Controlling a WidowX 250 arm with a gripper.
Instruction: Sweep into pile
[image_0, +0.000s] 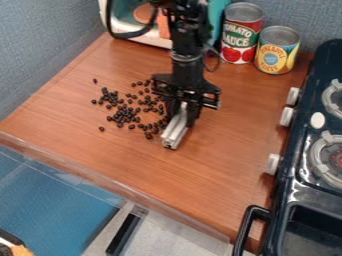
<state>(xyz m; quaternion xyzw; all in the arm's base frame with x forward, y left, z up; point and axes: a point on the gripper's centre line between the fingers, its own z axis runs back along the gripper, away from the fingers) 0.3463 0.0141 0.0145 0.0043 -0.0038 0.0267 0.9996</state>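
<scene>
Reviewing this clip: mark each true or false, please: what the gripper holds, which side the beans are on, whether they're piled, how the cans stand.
1. The gripper holds a pale bar. True.
2. The dark beans lie on the side of the bar away from the stove. True.
3. The dark beans are all heaped in one tight pile. False: they lie loosely spread, a few well apart.
4. The red can stands upright. True.
5. The yellow can lies on its side. False: the yellow can is upright too, beside the red can.
</scene>
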